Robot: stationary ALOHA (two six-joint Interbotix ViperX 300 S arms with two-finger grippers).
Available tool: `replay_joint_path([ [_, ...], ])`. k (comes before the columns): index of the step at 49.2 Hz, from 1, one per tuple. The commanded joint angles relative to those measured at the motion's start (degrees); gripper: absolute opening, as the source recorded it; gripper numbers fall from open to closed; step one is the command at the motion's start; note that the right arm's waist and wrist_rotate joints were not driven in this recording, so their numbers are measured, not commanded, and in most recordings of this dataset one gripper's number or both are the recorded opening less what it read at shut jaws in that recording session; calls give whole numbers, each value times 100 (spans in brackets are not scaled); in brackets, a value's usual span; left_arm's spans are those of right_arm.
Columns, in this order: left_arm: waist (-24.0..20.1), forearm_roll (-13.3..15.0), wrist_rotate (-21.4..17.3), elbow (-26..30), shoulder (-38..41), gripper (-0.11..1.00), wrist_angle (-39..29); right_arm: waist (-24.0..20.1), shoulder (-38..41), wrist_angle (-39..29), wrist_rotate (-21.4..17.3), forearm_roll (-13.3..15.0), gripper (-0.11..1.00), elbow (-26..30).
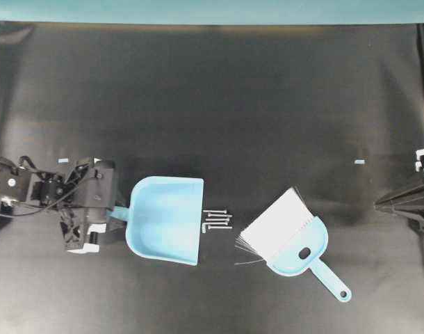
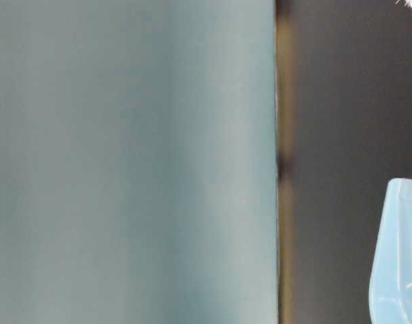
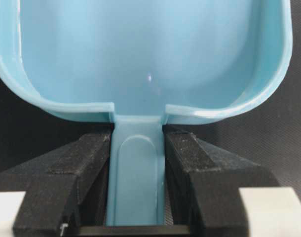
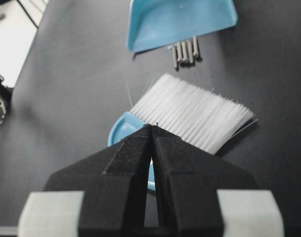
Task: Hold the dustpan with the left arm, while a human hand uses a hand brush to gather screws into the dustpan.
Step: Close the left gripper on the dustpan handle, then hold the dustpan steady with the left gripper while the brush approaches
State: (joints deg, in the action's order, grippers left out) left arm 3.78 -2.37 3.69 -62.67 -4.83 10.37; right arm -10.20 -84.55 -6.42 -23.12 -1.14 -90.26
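- Done: the left gripper (image 3: 137, 197) has its jaws closed on both sides of the dustpan (image 1: 167, 219) handle, pan flat on the surface just ahead of them.
- Left: screws (image 1: 216, 220) lie unswept just beyond the pan's open lip; brush (image 1: 290, 240) lies farther out, no hand in view.
- Right gripper (image 4: 151, 129) idles, jaws closed and empty.
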Motion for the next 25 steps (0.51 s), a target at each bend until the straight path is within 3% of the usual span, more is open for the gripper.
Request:
replay_joint_path([
  [1, 26, -18, 18, -62, -185, 30, 264, 0, 0, 35, 0, 0, 0, 26],
  [14, 0, -18, 18, -369, -870, 30, 747, 0, -88, 9, 0, 9, 0, 18],
  [25, -9, -18, 35, -211, -1292, 30, -167, 0, -114, 0, 0, 0, 0, 18],
])
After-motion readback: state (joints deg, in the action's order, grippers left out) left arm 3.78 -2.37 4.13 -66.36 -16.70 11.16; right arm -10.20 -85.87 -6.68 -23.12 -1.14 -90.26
